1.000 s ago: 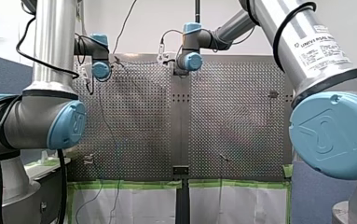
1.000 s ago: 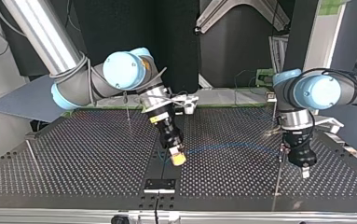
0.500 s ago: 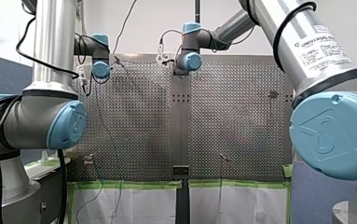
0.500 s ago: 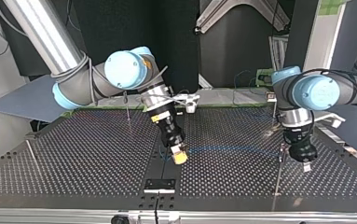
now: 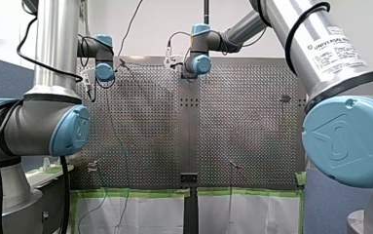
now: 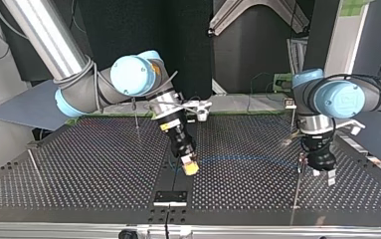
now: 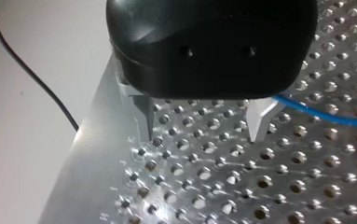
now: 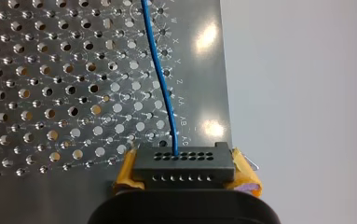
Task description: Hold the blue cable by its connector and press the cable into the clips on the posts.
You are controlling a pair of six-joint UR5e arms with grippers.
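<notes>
The black connector (image 8: 184, 163) sits clamped between the yellow pads of my right gripper (image 8: 185, 173), which is shut on it. From the connector the blue cable (image 8: 160, 70) runs ahead over the perforated table. In the top view my right gripper (image 6: 190, 168) hangs tilted over the table's middle. The blue cable (image 6: 247, 158) stretches from it toward my left gripper (image 6: 325, 174) at that view's right. My left gripper (image 7: 204, 123) is open just above the plate, with nothing between its metal fingers (image 7: 147, 114). The blue cable (image 7: 325, 114) passes beside one finger.
Thin upright posts stand on the table: one post (image 6: 297, 186) right beside my left gripper, another post (image 6: 136, 117) at the back, a third post (image 6: 34, 167) at the top view's left. A black plate (image 6: 170, 197) lies at the near edge. The table's edge (image 7: 97, 140) is close to my left gripper.
My left gripper's fingers have gone from shut to spread apart, and that gripper has lifted slightly. My right arm with the connector has barely moved.
</notes>
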